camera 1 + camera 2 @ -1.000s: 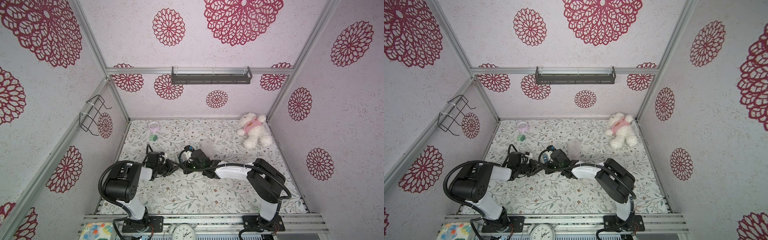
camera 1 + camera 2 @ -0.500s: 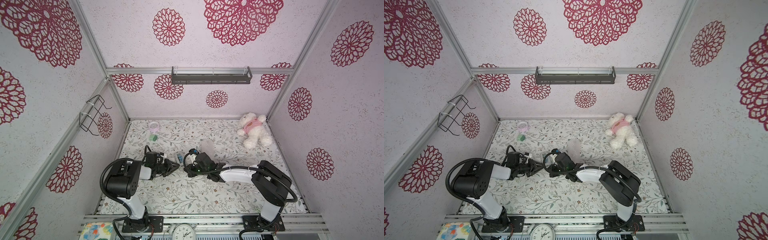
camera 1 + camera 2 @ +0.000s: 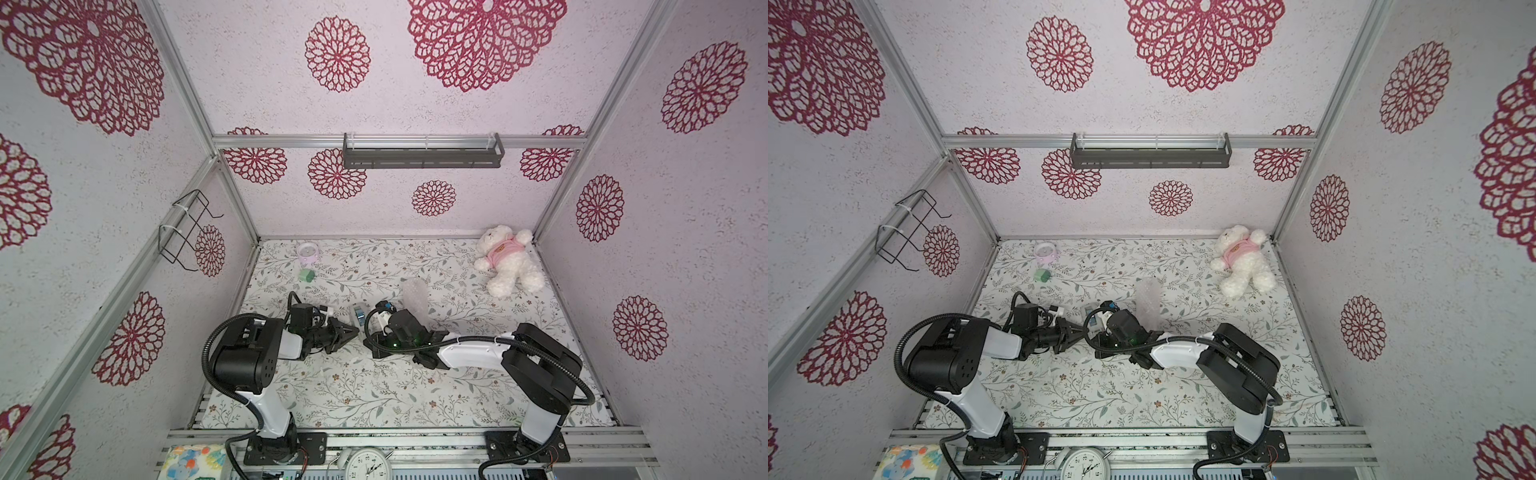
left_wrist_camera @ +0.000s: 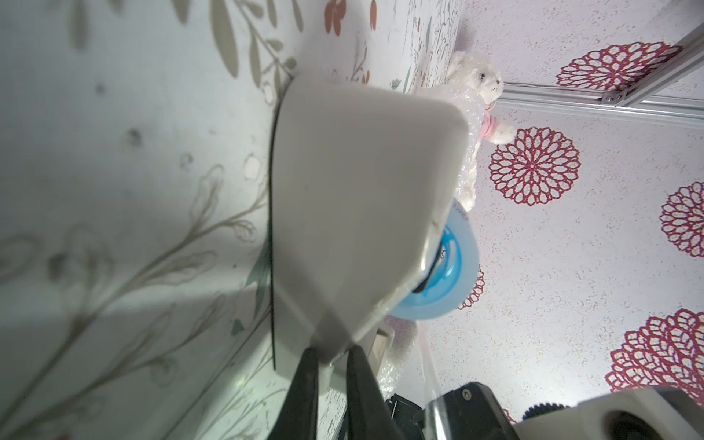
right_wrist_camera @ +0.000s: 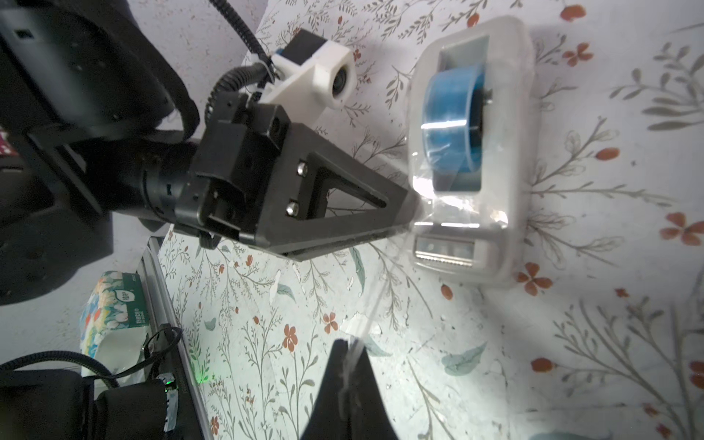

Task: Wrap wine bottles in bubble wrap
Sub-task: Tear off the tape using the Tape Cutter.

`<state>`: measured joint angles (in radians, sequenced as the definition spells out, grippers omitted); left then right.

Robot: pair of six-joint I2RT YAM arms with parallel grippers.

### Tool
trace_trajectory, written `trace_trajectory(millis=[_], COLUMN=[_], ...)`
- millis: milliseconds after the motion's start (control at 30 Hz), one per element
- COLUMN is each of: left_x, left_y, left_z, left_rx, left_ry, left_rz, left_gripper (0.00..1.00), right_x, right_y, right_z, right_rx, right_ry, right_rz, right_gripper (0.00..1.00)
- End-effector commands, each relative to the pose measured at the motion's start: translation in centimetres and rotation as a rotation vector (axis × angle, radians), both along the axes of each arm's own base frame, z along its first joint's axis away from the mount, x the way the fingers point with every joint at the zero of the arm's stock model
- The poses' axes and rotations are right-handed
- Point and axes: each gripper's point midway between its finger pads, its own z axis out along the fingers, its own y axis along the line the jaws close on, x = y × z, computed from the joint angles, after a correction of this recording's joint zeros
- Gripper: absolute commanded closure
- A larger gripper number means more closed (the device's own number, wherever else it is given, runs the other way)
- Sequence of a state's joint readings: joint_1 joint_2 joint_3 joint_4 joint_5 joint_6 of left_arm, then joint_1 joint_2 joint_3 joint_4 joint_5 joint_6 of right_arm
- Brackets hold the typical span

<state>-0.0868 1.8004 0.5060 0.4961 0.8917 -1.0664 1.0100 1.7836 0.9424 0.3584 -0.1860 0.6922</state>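
As the left gripper (image 5: 409,219) pinches the tape dispenser (image 5: 510,152), the right gripper (image 5: 348,350), clamped on clear tape (image 5: 381,289), should tear it free

Left arm (image 3: 287,345), right arm (image 3: 471,354): jaws pinched.

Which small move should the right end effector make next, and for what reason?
Probably pull the tape strip down against the serrated cutter to tear it. The right end effector pinches its end, it runs uncut to the blue roll, and the left end effector steadies the tape dispenser.
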Motion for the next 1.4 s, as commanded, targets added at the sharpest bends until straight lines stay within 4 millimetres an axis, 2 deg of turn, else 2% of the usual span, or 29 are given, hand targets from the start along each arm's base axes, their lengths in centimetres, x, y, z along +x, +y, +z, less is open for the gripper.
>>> trace_trajectory(millis=[0,400,767,833,967,1200,1300,1367], left_x=[3.7,4.6,5.0,4.5,4.5,4.3,4.2,4.0], left_y=[1.1,1.1,1.4,1.4,1.5,1.3,1.2,1.1], left_z=[-4.1,-4.6,-4.4,-5.7,-5.9,-6.0,-5.6,-5.3], left_rx=[0.208,0.215,0.214,0.222,0.223,0.215,0.207,0.202], left_ry=[0.009,0.013,0.008,0.043,0.048,0.052,0.047,0.040], left_rz=[0.180,0.182,0.187,0.183,0.182,0.177,0.168,0.157], left_gripper=[0.88,0.88,0.88,0.88,0.88,0.88,0.85,0.79], right_x=[-1.7,-2.5,-1.9,-1.9,-2.2,-1.9,-2.0,-2.1], right_y=[0.4,-0.4,-2.1,-2.2,-2.2,-2.9,-2.5,-2.2], right_z=[0.0,-2.7,-2.2,-2.1,-1.7,-3.3,-3.8,-4.3], right_rx=[0.010,-0.066,-0.418,-0.446,-0.491,-0.629,-0.631,-0.633], right_ry=[0.025,0.047,-0.221,-0.247,-0.291,-0.348,-0.354,-0.352], right_rz=[0.036,0.044,0.067,0.076,0.096,0.141,0.168,0.181], right_gripper=[1.00,1.00,1.00,1.00,1.00,1.00,1.00,1.00])
